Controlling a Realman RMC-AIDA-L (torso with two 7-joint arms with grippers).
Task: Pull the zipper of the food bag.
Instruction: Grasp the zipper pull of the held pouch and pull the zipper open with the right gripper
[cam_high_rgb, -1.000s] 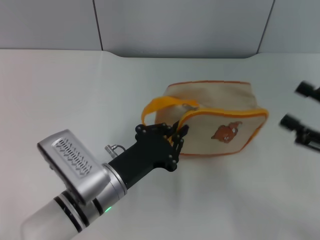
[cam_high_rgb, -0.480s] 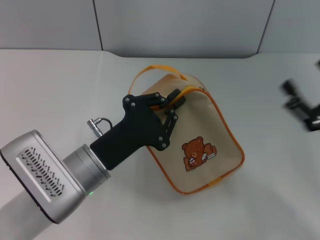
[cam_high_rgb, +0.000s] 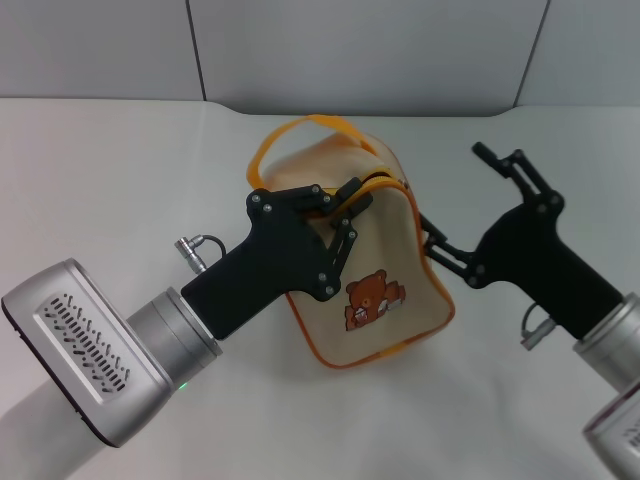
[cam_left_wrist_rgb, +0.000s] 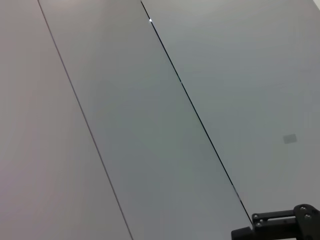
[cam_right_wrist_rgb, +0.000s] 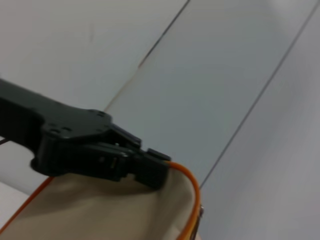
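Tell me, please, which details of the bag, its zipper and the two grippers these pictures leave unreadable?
- The zipper's pull tab: tiny and blurred in head view, at the right end of the food bag's zipper.
- The far side of the bag: hidden by its own body.
- The right gripper: whether its lower finger touches the bag is unclear.
- Left wrist view: shows only wall and part of the left gripper.

Even, diffuse overhead light; table (cam_high_rgb: 120, 160) bright, no glare. Soft shadows only. Right wrist view slightly soft close up.
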